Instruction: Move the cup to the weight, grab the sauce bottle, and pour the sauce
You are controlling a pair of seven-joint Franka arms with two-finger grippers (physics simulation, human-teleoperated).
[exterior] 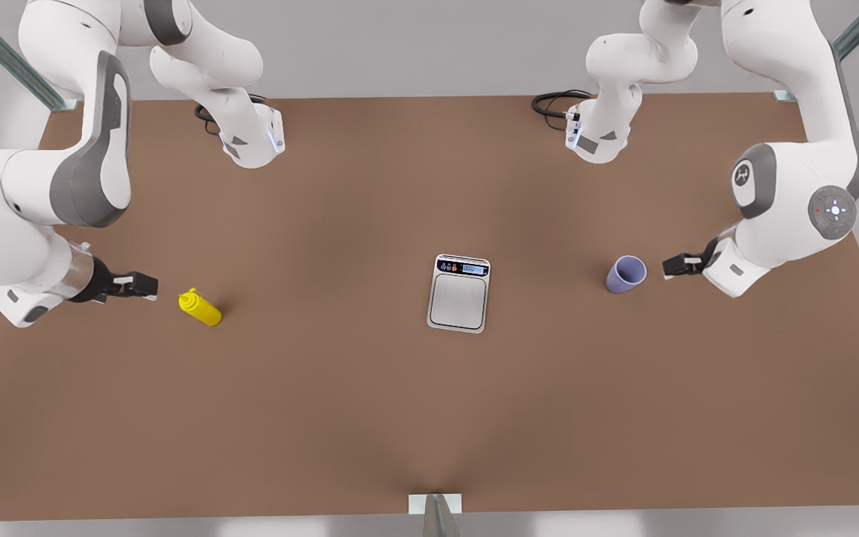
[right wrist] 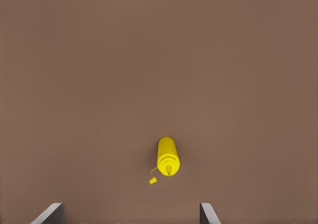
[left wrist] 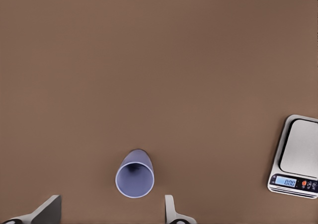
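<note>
Yellow sauce bottle (exterior: 201,308), lavender cup (exterior: 625,274) (darker inside).
</note>
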